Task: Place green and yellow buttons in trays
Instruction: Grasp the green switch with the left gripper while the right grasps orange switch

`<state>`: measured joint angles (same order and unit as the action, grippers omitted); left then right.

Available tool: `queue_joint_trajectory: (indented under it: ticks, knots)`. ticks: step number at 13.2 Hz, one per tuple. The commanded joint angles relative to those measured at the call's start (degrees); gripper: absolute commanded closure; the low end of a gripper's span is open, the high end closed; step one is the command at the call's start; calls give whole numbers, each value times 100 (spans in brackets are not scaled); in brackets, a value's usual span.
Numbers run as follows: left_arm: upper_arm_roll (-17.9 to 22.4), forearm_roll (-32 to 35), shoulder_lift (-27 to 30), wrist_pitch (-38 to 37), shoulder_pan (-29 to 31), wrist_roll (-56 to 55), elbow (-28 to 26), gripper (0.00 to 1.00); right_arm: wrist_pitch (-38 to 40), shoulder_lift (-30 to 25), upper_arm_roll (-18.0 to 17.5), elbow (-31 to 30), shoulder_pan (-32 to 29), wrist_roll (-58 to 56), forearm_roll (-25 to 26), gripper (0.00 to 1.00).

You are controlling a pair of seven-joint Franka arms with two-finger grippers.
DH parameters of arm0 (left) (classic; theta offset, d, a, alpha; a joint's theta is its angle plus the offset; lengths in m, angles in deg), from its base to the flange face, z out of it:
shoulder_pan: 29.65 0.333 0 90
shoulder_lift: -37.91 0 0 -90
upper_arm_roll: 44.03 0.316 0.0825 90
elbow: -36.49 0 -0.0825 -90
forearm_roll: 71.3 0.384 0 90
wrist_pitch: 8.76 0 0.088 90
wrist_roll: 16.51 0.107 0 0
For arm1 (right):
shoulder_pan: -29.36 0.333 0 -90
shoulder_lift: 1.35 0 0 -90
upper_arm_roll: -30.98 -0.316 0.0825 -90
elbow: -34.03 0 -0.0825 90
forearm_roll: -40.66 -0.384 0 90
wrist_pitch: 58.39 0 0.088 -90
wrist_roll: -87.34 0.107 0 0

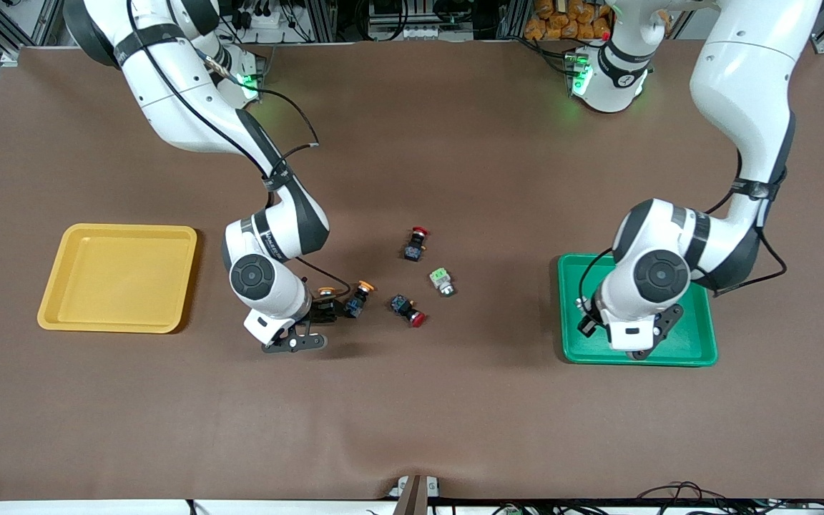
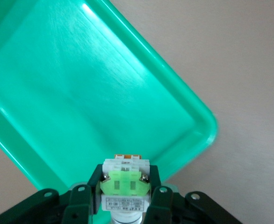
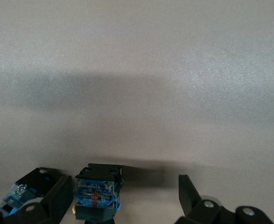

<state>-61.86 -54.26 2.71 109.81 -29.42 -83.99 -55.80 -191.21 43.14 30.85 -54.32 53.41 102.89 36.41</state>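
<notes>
The left gripper (image 2: 125, 198) hung over the green tray (image 1: 698, 336), clamped on one green button (image 2: 125, 184). The right gripper (image 3: 120, 198) sat low with its fingers spread around one yellow button (image 3: 97, 196), and a second yellow button (image 1: 358, 297) lay just beside it. One more green button (image 1: 442, 280) and two red buttons (image 1: 415, 242) lay mid-table, and the yellow tray (image 1: 54, 293) sat at the right arm's end.

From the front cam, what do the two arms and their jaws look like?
Both are glossy white with dark grey joint bands and round dark caps at the wrist. A black cable runs along each, strapped on. Green lights glow at the bases. Left gripper and right gripper end in black jaws.
</notes>
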Motion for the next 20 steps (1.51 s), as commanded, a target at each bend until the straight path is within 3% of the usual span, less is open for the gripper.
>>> queue_joint_trajectory:
  ticks: [1, 10, 11, 12, 13, 14, 15, 20]
  knots:
    - [-63, 46, 181, -10, 328, 532, -368, 100, 64, 34, -14, 63, 30, 185, 64, 0]
    - [-282, 37, -74, 719, 952, 1237, -896, 97, 82, 16, -23, 20, 162, 361, 72, 0]
    - [-283, 37, -92, 737, 953, 1237, -887, 90, 64, 25, -23, -24, 162, 353, 72, 22]
    - [-283, 37, -135, 729, 953, 1237, -878, 70, 55, 25, -23, -34, 162, 370, 72, 51]
    - [-283, 11, -136, 738, 953, 1219, -869, 49, 55, 25, -23, -34, 153, 387, 72, 72]
    - [-283, -94, -136, 738, 953, 1219, -869, 24, 55, 25, -23, -34, 153, 388, 72, 84]
    - [-274, -173, -127, 729, 953, 1175, -869, 0, 55, 25, -23, -34, 153, 388, 72, 89]
    - [-361, -183, 153, 554, 926, 957, -835, 0, 143, -299, -6, -16, 74, 379, 72, 96]
